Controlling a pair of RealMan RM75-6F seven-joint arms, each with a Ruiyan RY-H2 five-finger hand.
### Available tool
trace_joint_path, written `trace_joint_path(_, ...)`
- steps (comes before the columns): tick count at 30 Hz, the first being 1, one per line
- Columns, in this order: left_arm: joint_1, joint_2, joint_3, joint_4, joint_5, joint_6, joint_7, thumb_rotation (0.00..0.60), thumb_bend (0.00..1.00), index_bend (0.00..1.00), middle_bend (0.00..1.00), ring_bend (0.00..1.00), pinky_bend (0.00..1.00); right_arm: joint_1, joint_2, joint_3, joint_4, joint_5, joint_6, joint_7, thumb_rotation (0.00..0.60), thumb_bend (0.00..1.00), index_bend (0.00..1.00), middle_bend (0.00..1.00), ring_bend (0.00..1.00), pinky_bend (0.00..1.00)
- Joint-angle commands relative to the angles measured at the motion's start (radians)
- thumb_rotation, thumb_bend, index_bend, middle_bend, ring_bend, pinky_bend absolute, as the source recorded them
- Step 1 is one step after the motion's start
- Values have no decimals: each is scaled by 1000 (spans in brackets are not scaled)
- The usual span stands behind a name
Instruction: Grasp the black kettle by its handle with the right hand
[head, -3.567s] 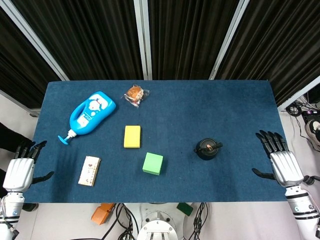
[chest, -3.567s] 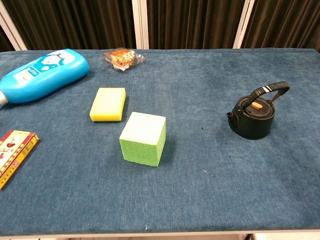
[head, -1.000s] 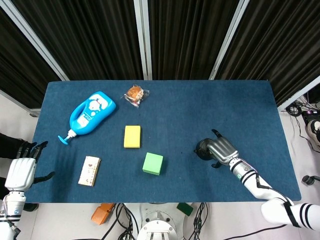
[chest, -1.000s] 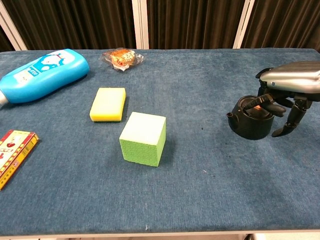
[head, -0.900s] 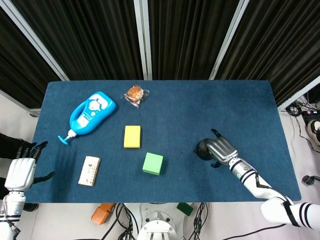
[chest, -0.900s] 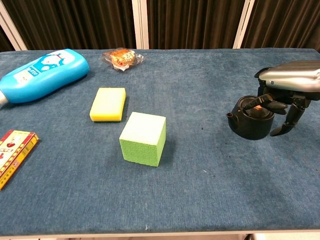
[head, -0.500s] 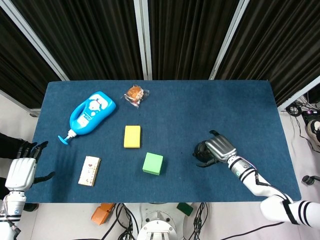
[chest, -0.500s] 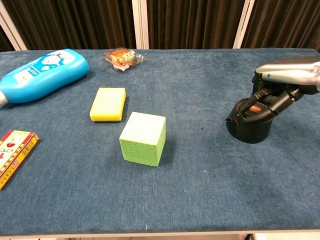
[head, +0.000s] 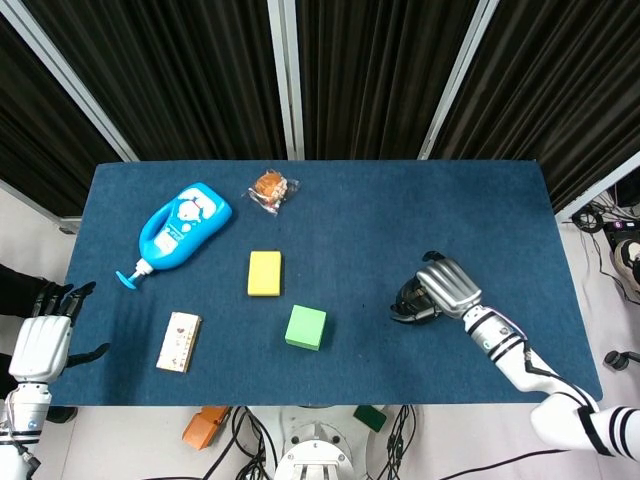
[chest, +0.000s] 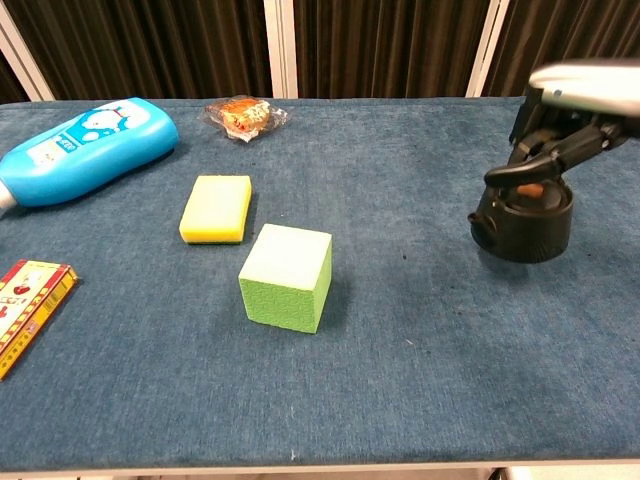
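Right robot hand (chest: 566, 118): grasping the kettle (chest: 525, 220) by its handle
Kettle: just under the hand
Left robot hand (head: 40, 342): released, fingers apart, holding nothing

Black kettle (chest: 522, 222) upright, squat, round, near table's right side.

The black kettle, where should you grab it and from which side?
Take the black kettle by the arched handle over its lid, coming from above on the side away from the spout. The right hand holds it there, fingers curled round the handle; the body is round and offers less purchase.
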Motion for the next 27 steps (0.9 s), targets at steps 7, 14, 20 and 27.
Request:
trace_joint_path(7,-1,-2,-1,3,3,1,-2,600,17,134,221,126,0,-50,14,-22,-1,-70,82,33,351,478,1000,1000,1000,355)
trace_joint_path(14,-2,-3,-1,4,4,2,-2,600,17,134,221,126,0,-68,7,-27,10,-95,117,27,406,502,1000,1000,1000,396)
trace_joint_path(20,-2,-4,-1,4,6,3,-2,600,17,133,221,126,0,-74,-10,-27,17,-114,140,-29,457,501,1000,1000,1000,463)
trace_joint_path(27,-2,-9,0,8,5,1,-3,600,17,134,221,126,0,-64,-35,-23,11,-111,132,-154,475,501,1000,1000,1000,494)
